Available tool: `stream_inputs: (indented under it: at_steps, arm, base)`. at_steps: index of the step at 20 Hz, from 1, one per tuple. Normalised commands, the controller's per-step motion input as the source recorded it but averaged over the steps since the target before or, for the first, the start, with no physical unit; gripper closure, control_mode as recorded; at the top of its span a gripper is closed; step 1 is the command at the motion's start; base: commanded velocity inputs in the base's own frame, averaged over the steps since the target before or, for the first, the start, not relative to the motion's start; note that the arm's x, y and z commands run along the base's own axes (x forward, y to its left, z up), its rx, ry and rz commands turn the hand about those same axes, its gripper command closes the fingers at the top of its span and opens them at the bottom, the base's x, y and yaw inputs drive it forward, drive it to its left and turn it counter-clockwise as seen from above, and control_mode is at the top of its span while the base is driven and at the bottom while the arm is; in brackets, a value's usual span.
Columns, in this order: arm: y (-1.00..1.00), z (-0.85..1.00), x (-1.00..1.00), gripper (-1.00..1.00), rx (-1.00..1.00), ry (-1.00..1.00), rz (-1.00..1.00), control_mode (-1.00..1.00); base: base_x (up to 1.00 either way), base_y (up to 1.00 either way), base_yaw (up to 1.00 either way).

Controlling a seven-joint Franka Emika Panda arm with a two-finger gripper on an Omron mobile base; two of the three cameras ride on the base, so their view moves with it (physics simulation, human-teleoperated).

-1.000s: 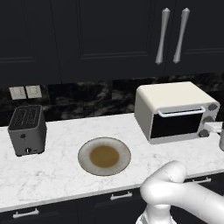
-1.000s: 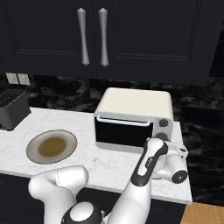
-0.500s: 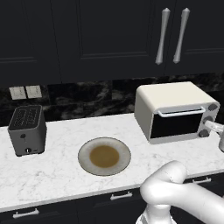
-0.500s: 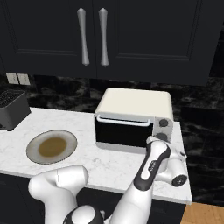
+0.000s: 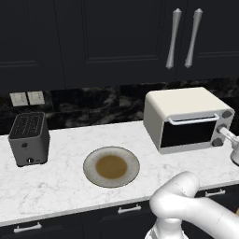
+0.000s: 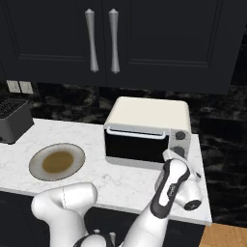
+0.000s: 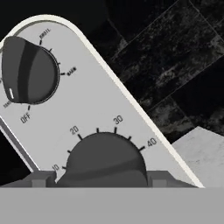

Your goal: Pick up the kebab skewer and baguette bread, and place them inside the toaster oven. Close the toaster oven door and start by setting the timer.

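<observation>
we see the toaster oven (image 6: 144,130) on the counter (image 5: 60,186), its door (image 5: 189,133) shut. the hand (image 7: 105,181) sits at the oven's right panel — fingers (image 7: 41,178) spread either side of the timer knob (image 7: 105,162), not clearly pinching it. a plate (image 5: 111,166) lies left of the oven, a dark toaster (image 5: 29,138) farther left.

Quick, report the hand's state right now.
Hand: open, its fingers set either side of the toaster oven's timer knob, not clamped on it as far as the hand view shows.
</observation>
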Motion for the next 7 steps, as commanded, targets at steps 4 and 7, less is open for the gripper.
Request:
stream_inputs:
  at_steps: [4,7]
  arm:
    - [-0.11,-0.18,-0.02,1.0,0.24,-0.06,0.0,-1.0]
    - [-0.16,-0.14,-0.04,1.0,0.26,-0.06,0.0,-1.0]
  base:
    - [0.0,0.0,0.0]
    - [0.0,0.0,0.0]
